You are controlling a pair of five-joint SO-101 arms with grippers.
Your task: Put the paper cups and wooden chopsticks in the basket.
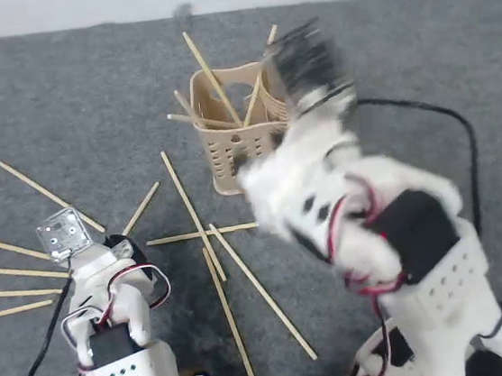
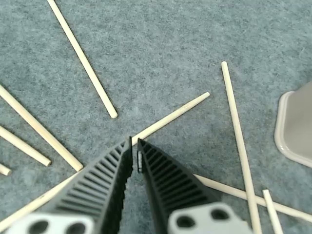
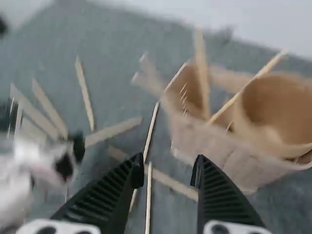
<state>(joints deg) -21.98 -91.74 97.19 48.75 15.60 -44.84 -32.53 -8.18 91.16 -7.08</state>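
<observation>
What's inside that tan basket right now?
Several chopsticks stand in the basket, leaning out over its rim, and a stack of paper cups sits beside them. The basket's bottom and the chopsticks' lower ends are hidden by its walls.

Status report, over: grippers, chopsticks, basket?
Left gripper shut, over a loose chopstick. Right gripper open, empty, by the basket. Basket holds stacked cups and some chopsticks; many lie outside.
</observation>
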